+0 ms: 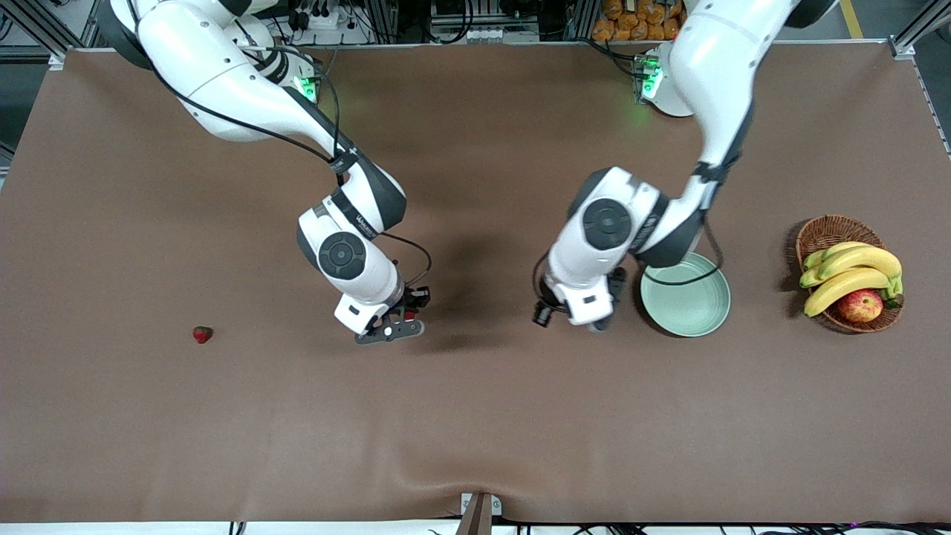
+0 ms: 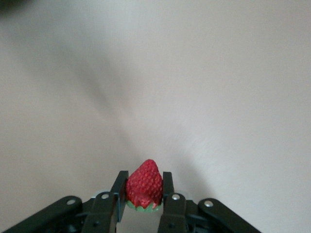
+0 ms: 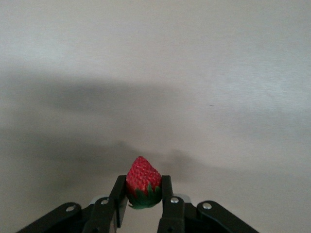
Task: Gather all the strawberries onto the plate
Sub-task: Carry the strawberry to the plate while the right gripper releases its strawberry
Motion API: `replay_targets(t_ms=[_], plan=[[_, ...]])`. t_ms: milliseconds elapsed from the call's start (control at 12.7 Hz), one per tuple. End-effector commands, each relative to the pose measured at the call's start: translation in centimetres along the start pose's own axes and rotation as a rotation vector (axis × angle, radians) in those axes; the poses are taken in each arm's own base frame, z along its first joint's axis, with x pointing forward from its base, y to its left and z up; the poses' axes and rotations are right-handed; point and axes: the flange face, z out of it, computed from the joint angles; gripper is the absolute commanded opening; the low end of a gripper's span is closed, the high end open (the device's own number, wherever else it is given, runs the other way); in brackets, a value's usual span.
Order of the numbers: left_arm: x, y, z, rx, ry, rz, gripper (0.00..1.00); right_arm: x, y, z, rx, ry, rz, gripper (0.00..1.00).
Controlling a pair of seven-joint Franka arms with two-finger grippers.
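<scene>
A lone strawberry, small and red with a dark cap, is lying on the brown table toward the right arm's end, well apart from the right gripper. That gripper is hanging low over the middle of the table, its fingers pinching a second strawberry, bumpy red with a dark green cap, tip pointing away from the wrist. Next along, the left gripper is sitting just beside the pale green plate, on its right-arm side, clamping a third strawberry whose cap looks paler. The left forearm is crossing over the plate's rim. Toward the left arm's end, a wicker basket is holding bananas and an apple.
</scene>
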Motion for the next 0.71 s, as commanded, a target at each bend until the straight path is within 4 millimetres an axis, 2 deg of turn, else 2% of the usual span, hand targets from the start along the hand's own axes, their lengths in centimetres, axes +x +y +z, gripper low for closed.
replay_targets(t_ms=[0, 158, 237, 394, 473, 552, 631], plan=[[5.8, -1.8, -3.9, 0.028, 0.019, 0.015, 0.0, -1.2, -4.3, 0.5, 0.018, 0.011, -0.042, 0.09], [11.6, -4.1, -4.7, 0.047, 0.03, 0.092, 0.0, -1.8, -7.4, 1.5, 0.042, 0.038, -0.082, 0.09], [15.8, -5.6, -4.7, 0.066, 0.032, 0.138, 0.0, -2.1, -8.2, 2.4, 0.052, 0.044, -0.092, 0.11], [22.0, -8.3, -3.1, 0.105, 0.008, 0.279, 0.0, -3.2, -10.0, 4.6, 0.067, 0.043, -0.119, 0.12], [24.4, -9.4, -2.5, 0.117, -0.004, 0.338, 0.0, -3.2, -10.2, 5.0, 0.069, 0.045, -0.123, 0.14], [27.0, -10.7, -1.1, 0.136, -0.026, 0.388, 0.0, -3.4, -10.5, 5.1, 0.071, 0.044, -0.127, 0.3], [29.1, -12.4, 1.1, 0.155, -0.049, 0.402, 0.0, -3.4, -10.8, 5.1, 0.069, 0.045, -0.132, 0.99]])
